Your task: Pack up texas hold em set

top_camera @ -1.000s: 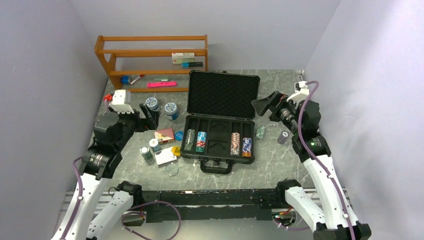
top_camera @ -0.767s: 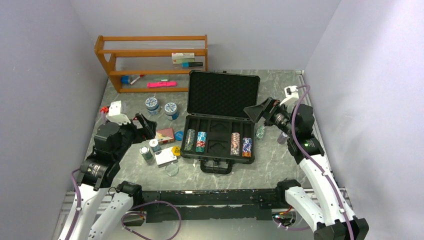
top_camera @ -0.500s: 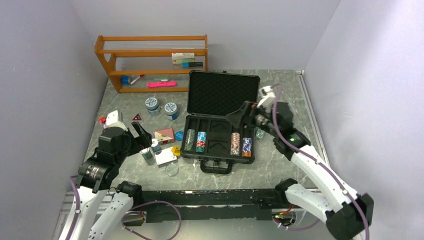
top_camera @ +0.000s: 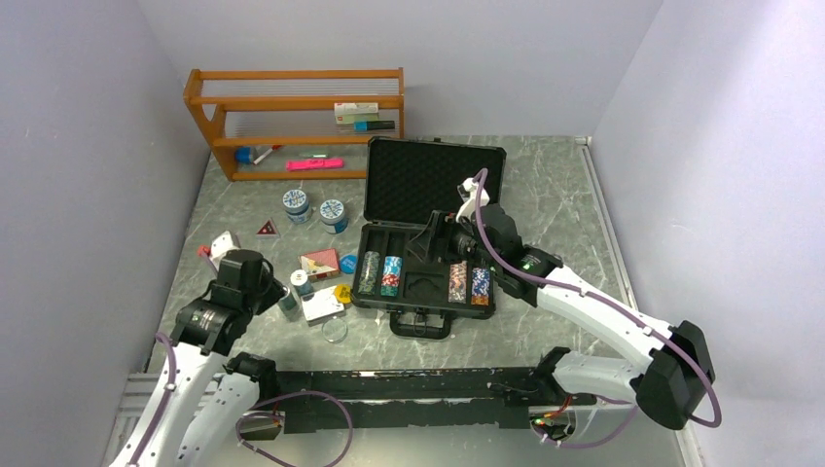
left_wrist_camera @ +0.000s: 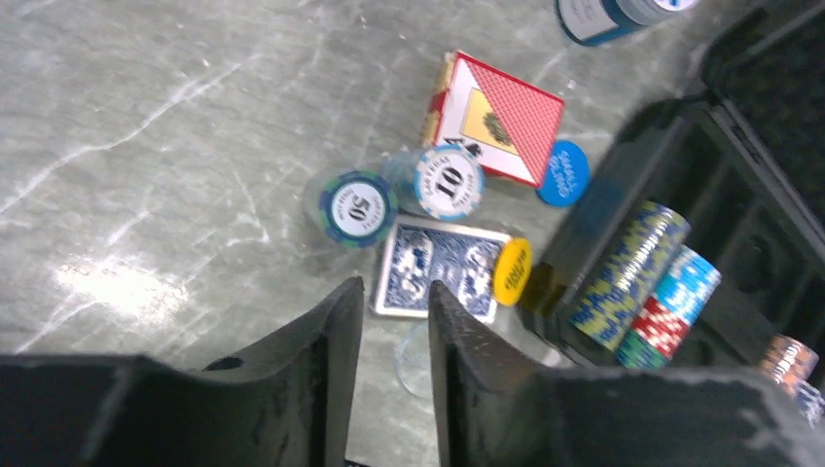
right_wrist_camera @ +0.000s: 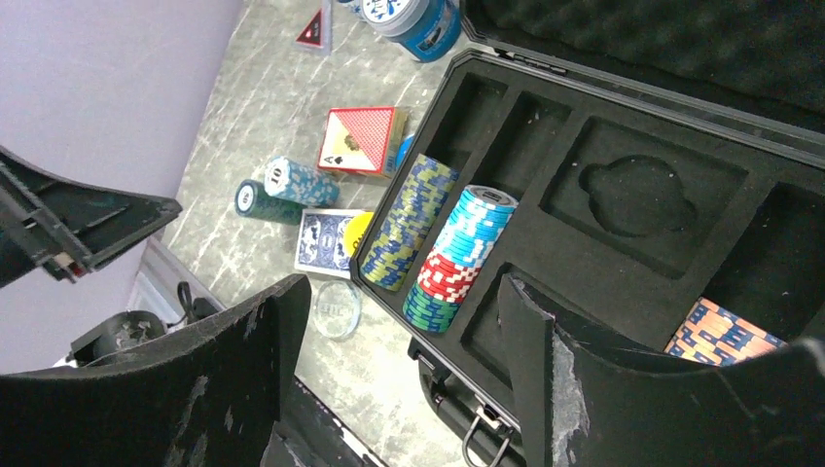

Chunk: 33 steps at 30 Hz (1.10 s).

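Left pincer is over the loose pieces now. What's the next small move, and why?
Probably move the left pincer to the upright chip stacks beside the flat blue-backed card deck and close it there. Its jaws stand only narrowly apart and empty, and the stacks still stand on the table. The black foam-lined hard case shows free compartments.

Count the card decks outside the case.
2. The red deck lies on the table left of the case; the blue deck lies nearer the arms, beside the yellow dealer button. Others may be hidden.
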Motion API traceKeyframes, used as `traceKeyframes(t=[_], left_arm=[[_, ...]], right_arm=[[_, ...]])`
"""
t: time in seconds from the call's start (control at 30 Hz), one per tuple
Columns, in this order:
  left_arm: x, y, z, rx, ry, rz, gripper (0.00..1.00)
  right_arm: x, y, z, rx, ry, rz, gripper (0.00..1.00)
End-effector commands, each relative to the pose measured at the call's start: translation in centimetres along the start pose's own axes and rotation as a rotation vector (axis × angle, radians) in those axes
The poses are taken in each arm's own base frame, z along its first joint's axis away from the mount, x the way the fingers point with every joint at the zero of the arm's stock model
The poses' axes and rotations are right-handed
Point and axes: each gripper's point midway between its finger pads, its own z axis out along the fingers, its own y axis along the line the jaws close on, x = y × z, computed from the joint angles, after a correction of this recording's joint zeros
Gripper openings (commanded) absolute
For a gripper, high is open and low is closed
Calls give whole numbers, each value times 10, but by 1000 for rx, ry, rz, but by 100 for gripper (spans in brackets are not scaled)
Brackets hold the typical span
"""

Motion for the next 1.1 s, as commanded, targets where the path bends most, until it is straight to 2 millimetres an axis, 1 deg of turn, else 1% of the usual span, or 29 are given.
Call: traceKeyframes(t=[0.0, 0.1, 0.23, 0.33, 0.47, 0.57, 0.67, 0.8, 0.87, 0.93, 0.97, 1.0, 1.07], left_arm=[[-23, 5, 19, -66, -141, -111, 35], [-10, 15, 37, -122, -113, -103, 46], [6, 16, 54, -138, -57, -69, 59], [10, 19, 61, -163, -35, -40, 62], [12, 26, 68, -195, -46, -26, 60], [13, 28, 74, -205, -55, -19, 56], [18, 29, 81, -201, -47, -10, 57], [26, 29, 89, -198, -22, -7, 61], [27, 30, 91, -209, -18, -2, 60], [26, 31, 92, -222, -21, 1, 56], [26, 32, 93, -227, -22, 4, 52], [24, 31, 93, -229, -25, 4, 47], [21, 30, 90, -230, -30, 5, 34]], right_arm=[[-31, 10, -8, 4, -119, 22, 75], [-34, 3, -9, 42, -139, 15, 75], [-30, -5, -7, 70, -134, 9, 76], [-24, -10, -1, 82, -123, 11, 76], [-19, -16, 5, 105, -104, 1, 76], [-20, -18, 5, 107, -112, -10, 76], [-23, -18, 3, 109, -130, -17, 77], [-25, -20, 2, 121, -136, -24, 77], [-25, -20, 1, 121, -137, -25, 77], [-25, -21, 0, 122, -141, -21, 77], [-25, -21, 0, 122, -143, -21, 77], [-25, -22, -1, 125, -146, -20, 77], [-26, -22, -2, 127, -151, -21, 77]])
